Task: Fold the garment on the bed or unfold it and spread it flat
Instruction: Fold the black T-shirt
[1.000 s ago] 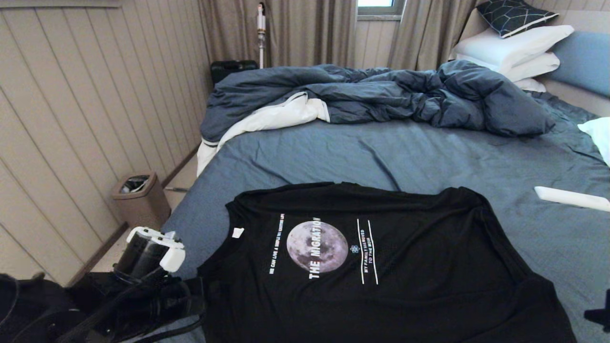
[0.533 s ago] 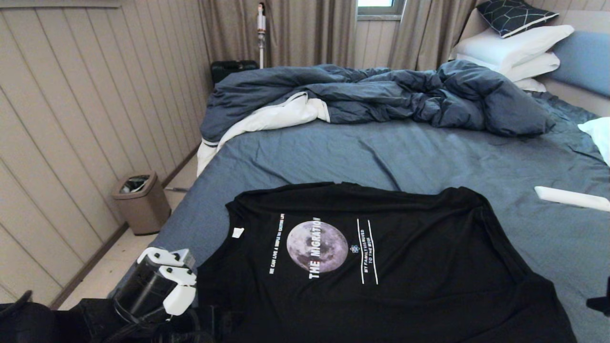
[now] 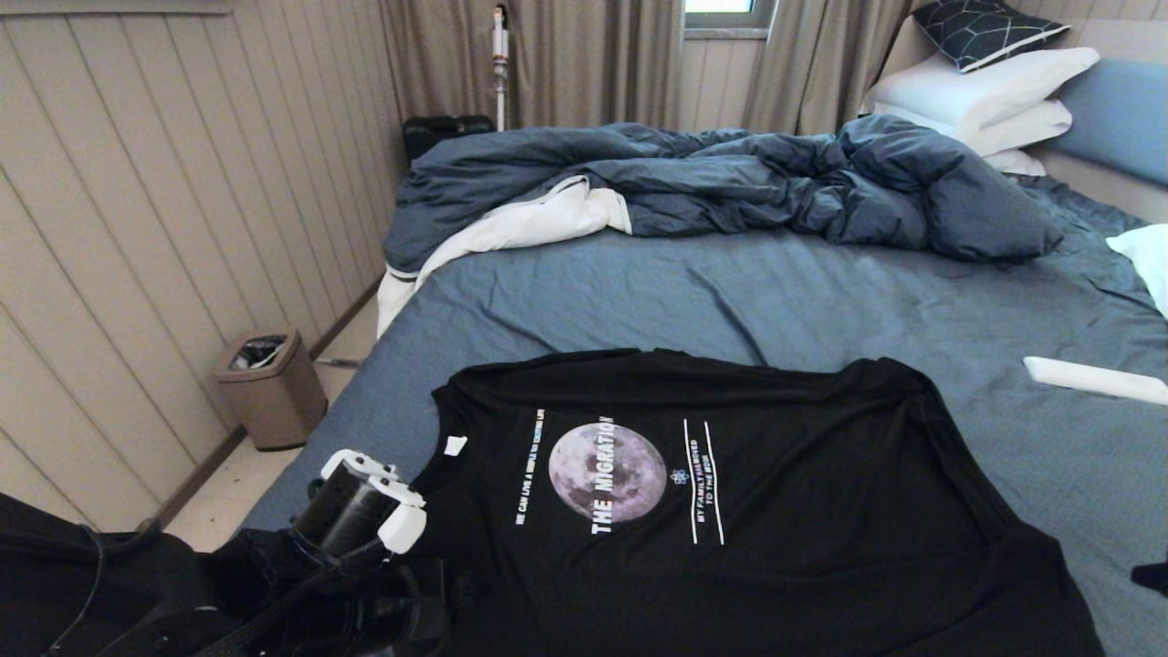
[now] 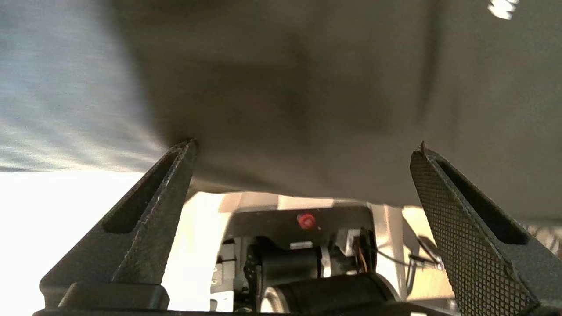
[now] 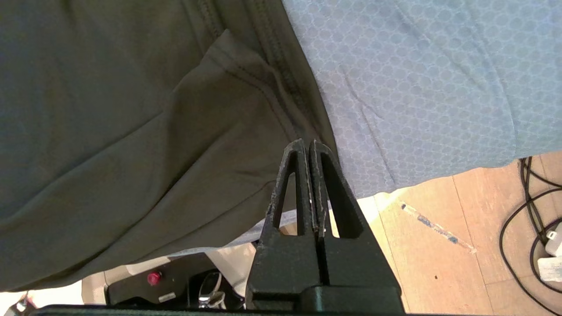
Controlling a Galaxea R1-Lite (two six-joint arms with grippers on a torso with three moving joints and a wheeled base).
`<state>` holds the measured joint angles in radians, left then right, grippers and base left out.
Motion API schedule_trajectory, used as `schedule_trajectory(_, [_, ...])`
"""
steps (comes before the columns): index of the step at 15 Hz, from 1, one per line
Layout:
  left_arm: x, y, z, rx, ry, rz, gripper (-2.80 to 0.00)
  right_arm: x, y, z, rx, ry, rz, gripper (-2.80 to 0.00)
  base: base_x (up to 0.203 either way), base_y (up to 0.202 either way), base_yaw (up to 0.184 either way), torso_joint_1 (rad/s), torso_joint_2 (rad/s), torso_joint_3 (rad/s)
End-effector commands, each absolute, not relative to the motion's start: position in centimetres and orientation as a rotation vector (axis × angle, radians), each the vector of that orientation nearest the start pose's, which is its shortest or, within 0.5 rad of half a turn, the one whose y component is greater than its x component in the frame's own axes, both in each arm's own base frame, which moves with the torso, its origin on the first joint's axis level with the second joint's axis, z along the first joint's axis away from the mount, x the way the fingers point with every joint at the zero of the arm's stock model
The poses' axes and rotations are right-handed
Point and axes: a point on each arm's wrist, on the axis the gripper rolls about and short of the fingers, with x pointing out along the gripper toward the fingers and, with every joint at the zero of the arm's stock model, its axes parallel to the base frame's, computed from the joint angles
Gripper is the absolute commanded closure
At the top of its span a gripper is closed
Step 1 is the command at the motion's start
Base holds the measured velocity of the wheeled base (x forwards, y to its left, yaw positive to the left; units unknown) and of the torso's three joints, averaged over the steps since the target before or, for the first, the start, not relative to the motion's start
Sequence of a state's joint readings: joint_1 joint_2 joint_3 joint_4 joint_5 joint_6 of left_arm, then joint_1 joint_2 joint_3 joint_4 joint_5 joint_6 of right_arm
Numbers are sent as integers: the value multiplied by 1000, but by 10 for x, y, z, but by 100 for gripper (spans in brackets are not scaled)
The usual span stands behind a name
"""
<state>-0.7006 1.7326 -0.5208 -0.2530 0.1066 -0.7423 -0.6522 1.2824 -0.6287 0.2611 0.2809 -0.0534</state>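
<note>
Left gripper (image 4: 303, 149) spread wide, empty, over T-shirt (image 3: 730, 511) at bed's (image 3: 584, 283) near left corner. Right gripper (image 5: 307, 147) pinched together at near hem, apparently empty. Risk: thin cloth bunches, dragging sheet along.

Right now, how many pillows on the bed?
4 visible at the headboard end: a dark patterned cushion on top, two stacked white pillows beneath, and another white pillow at the right edge. A white bit under the stack may be a fifth.

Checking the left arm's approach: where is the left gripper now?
Head view, lower left: the left gripper hangs open over the T-shirt's near-left edge.
</note>
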Motion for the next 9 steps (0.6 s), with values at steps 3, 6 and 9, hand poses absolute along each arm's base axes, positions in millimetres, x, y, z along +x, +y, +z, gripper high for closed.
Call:
schedule_trajectory(3, [167, -133, 75, -292, 1040, -160, -280, 135, -95, 161, 363, 841, -326, 0, 0, 0, 0, 0, 0, 0])
schedule_trajectory(6, [169, -135, 73, -289, 1049, -165, -280, 135, -94, 160, 360, 844, -329, 0, 0, 0, 0, 0, 0, 0])
schedule_trajectory(9, [174, -141, 69, -296, 1077, -188, -280, 135, -96, 163, 344, 836, -353, 0, 0, 0, 0, 0, 0, 0])
